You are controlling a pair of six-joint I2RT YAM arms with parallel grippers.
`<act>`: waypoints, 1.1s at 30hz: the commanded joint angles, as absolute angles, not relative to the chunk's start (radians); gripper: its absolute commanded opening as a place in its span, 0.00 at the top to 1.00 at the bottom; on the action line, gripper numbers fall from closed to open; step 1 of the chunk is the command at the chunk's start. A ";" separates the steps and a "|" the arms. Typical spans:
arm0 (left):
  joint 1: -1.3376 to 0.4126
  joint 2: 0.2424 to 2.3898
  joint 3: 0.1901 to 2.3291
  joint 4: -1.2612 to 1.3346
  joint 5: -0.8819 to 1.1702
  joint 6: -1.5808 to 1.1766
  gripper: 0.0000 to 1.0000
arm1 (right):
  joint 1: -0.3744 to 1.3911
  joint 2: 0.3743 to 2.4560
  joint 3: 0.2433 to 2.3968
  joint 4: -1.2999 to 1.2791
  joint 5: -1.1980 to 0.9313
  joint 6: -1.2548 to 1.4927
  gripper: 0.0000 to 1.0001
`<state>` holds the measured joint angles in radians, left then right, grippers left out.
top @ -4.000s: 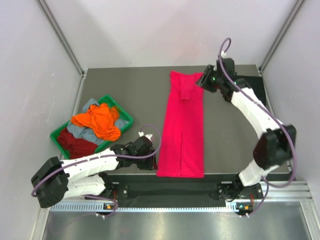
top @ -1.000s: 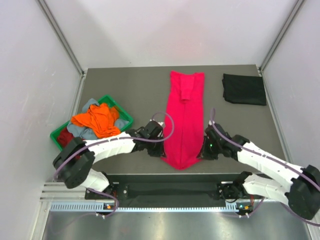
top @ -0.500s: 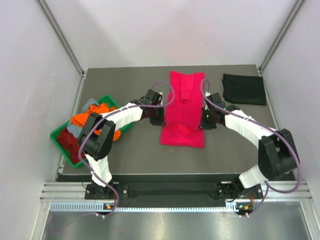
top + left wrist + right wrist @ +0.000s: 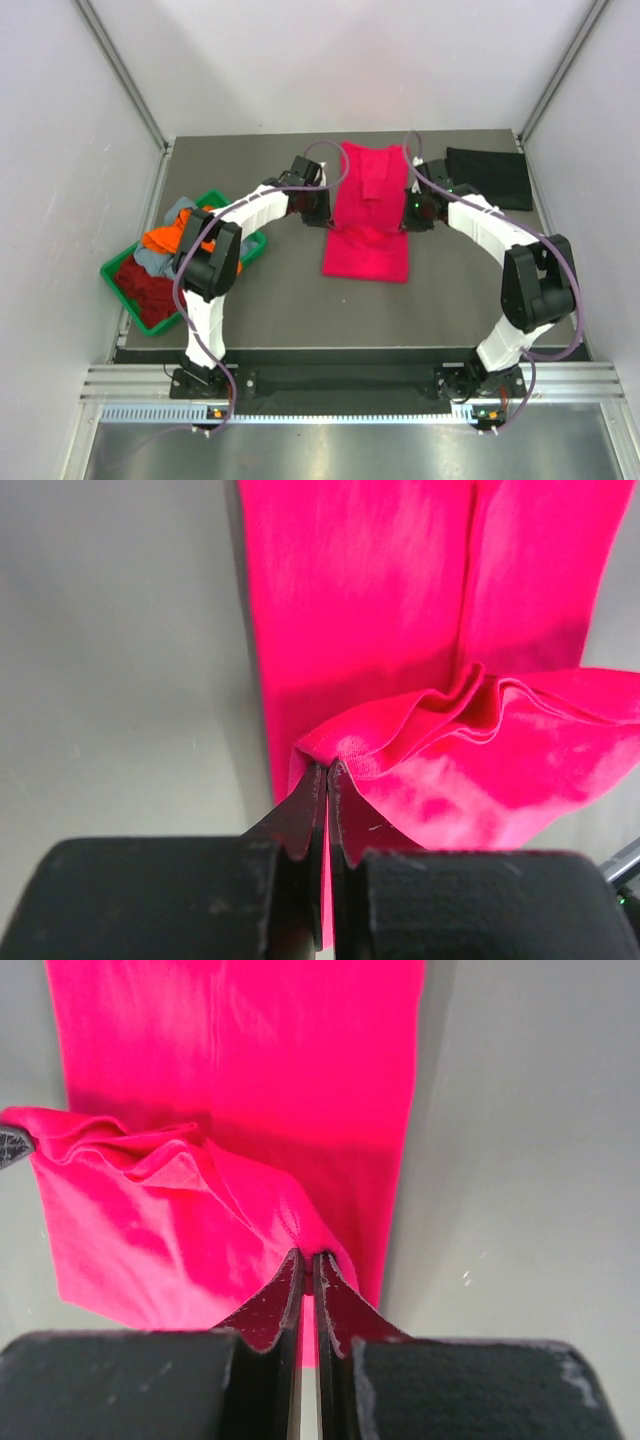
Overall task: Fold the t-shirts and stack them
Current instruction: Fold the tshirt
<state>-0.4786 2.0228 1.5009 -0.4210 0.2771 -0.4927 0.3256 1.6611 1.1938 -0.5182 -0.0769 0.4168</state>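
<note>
Green plastic forms the one tray point(image 4: 118, 288), set at the left edge of the desk point(image 4: 270, 300). It holds three crumpled shirts in a heap: the orange tee point(image 4: 168, 238) on top, the dark red tee point(image 4: 140, 290) at the near end and the grey-blue tee point(image 4: 178, 209) showing at the far end. We count five shirts in all: three in the tray and two out on the desk.

Moving right, the left tool point(image 4: 320, 212) sits at the left edge of the pink-red tee point(image 4: 368, 255). In its wrist view its two fingers are pressed together on a bunched fold of that cloth, so the left tool point(image 4: 328, 775) is pinching the shirt.

The pink-red tee lies at the middle of the desk as a long, narrow strip running away from us, and its near part is doubled over on itself. The held edge is raised off the layer beneath, with a rumpled ridge running between the two tools.

At the strip's right edge, the right tool point(image 4: 410, 214) has the same narrow grip — in its wrist view the right tool point(image 4: 305, 1260) has its fingers nipped tight on pink cloth.

Farthest right is the one black tee point(image 4: 492, 178), lying flat and folded in the far right corner of the desk, close beside the right arm.
</note>
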 commanded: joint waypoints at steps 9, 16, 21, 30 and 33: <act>-0.422 2.144 1.738 -0.422 0.308 -0.466 1.00 | 0.229 1.753 1.364 -0.433 -0.144 0.376 1.00; -0.390 2.232 1.824 -0.367 0.365 -0.492 1.00 | 0.187 1.854 1.419 -0.350 -0.216 0.377 1.00; -0.371 2.289 1.851 -0.313 0.431 -0.511 1.00 | 0.161 1.922 1.442 -0.313 -0.265 0.382 1.00; -0.362 2.301 1.850 -0.241 0.459 -0.520 0.94 | 0.144 1.973 1.476 -0.290 -0.281 0.379 1.00; -0.362 2.295 1.848 -0.222 0.460 -0.514 0.91 | 0.143 1.974 1.488 -0.299 -0.265 0.385 1.00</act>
